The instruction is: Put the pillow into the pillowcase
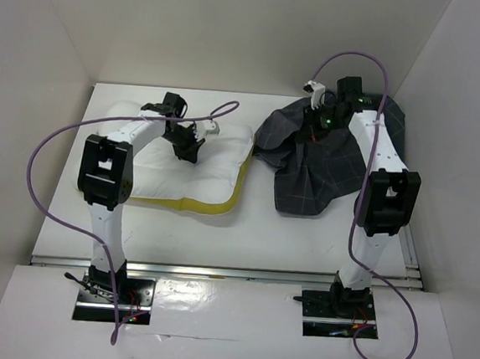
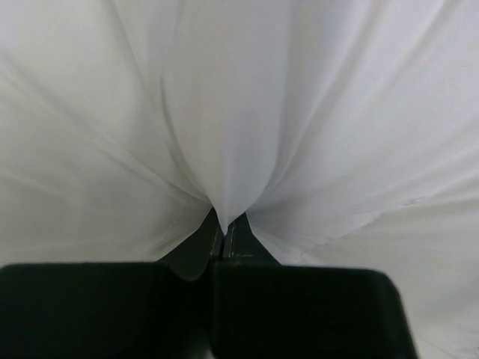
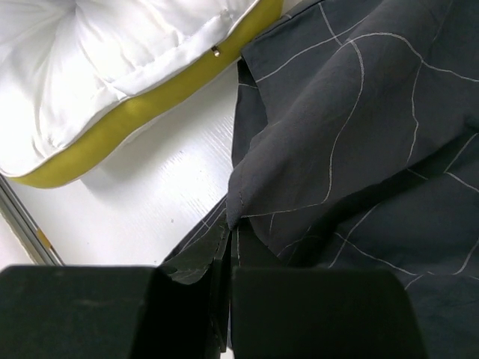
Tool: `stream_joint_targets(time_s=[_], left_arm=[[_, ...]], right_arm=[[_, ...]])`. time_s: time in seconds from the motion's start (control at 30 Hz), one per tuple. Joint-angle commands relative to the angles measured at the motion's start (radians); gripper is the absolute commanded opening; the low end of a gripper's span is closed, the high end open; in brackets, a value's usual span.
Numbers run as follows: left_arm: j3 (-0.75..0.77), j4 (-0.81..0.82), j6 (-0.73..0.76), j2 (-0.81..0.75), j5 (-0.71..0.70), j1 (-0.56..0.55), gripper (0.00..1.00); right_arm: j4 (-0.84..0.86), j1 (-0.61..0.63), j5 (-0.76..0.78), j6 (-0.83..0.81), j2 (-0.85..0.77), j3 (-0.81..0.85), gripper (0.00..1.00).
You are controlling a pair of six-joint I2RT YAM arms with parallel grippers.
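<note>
**A:** So which way does the pillow (image 1: 220, 171) need to go from here?

**B:** Rightward in the overhead view, I'd say. It lies mid-left on the counter (image 1: 218, 236), long axis left-right, and the pillowcase (image 1: 329, 175) is heaped just beside its right end. The left end effector (image 2: 224, 228) is pinched shut on a fold of the pillow's top, arm bent over it. The right end effector (image 3: 228, 239) is clamped on a pillowcase edge, upper right.

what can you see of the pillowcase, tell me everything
The pillowcase is limp dark charcoal cloth with a thin light grid pattern. It lies crumpled and wrinkled in a heap on the far right of the white table. The right end effector is shut on a fold at its edge, and the cloth drapes away from that pinch.
</note>
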Motion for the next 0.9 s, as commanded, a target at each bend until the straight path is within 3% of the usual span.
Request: stream_joint_targets(time_s=[0.0,0.27,0.47,0.87], left_arm=[[-0.069,-0.046,0.001,0.029,-0.045,0.005,0.0],[-0.157,-0.018,-0.019,-0.241,-0.034,0.025,0.0],[-0.181,-0.105,-0.01,-0.439,-0.011,0.003,0.0],[-0.168,-0.115,-0.097,-0.507,-0.023,-0.167,0.0]], right_arm=[[0.003,0.007,0.003,-0.001,0.005,0.066,0.0],[0.072,0.016,-0.028,0.047,-0.068,0.052,0.0],[0.128,0.016,-0.059,0.06,-0.129,-0.015,0.0],[0.168,0.016,-0.102,0.04,-0.244,-0.103,0.0]])
